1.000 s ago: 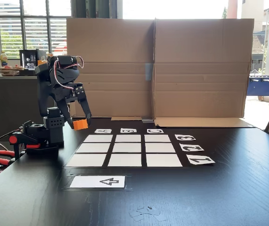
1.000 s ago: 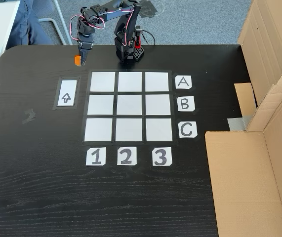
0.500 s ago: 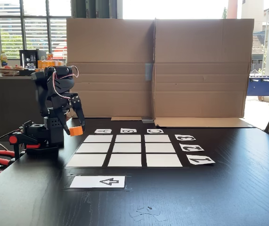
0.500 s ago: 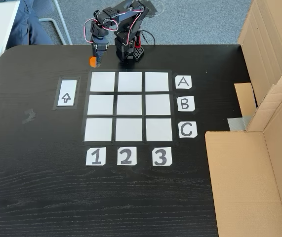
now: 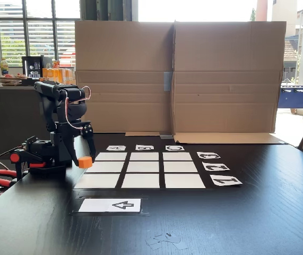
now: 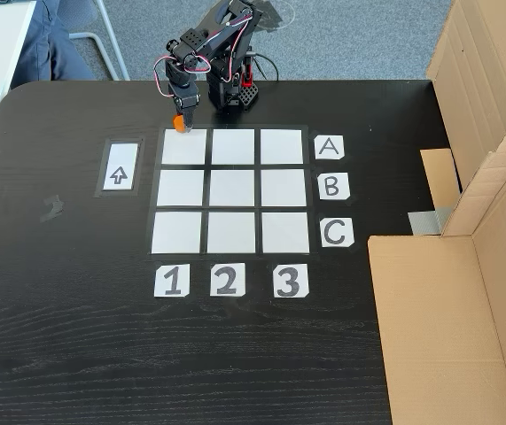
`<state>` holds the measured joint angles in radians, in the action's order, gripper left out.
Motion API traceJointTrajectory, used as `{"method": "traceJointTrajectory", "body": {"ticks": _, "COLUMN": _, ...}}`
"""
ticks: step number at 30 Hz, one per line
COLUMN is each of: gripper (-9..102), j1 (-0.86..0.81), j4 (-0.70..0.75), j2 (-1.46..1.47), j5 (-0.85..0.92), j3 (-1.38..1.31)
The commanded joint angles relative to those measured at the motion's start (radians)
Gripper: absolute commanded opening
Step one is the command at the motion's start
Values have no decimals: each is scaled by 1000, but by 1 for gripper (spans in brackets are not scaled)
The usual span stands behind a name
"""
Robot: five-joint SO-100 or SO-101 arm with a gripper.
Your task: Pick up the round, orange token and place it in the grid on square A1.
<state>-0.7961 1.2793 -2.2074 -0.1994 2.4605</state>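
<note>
Tool (image 6: 180,121) clamped on the orange token (image 6: 179,123), carried low above the tabletop (image 6: 66,336) at the far edge of the grid (image 6: 231,190), seen from above. Same grip in the side-on fixed view: token (image 5: 85,162) pinched between the two fingers, hanging clear of the surface just left of the near row of white cells. Square A1 (image 6: 184,147) in line with the A card (image 6: 329,147) and the 1 card (image 6: 171,281), corner cell nearest the arrow card (image 6: 120,166); token at that cell's outer edge, not yet over its middle. Step in hand, by judgement: carry inward and set down. To do well: short reach toward the cell's centre, wrist kept vertical so the cube lands flat, descent slow until the base meets the paper, then release without dragging. Worth avoiding any sideways sweep across the paper (cells look like loose or lightly taped sheets, cannot tell which). Token narrower than the cell, so some margin on each side; still, centring beats edging. Straight lift after release, lest a finger tip the cube.
</note>
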Motion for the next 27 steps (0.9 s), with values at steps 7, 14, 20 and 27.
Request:
{"method": "traceJointTrajectory", "body": {"ticks": 7, "gripper": 10, "j1": 12, "j4": -107, "j2": 106, "j5": -26, "j3": 28}}
{"method": "traceJointTrajectory", "body": {"ticks": 14, "gripper": 10, "j1": 49, "j4": -160, "j2": 140, "j5": -64, "j3": 34}}
{"method": "traceJointTrajectory", "body": {"ticks": 20, "gripper": 10, "j1": 87, "j4": -184, "j2": 143, "j5": -92, "j3": 34}}
{"method": "traceJointTrajectory", "body": {"ticks": 27, "gripper": 10, "j1": 133, "j4": -204, "j2": 146, "j5": -120, "j3": 34}}
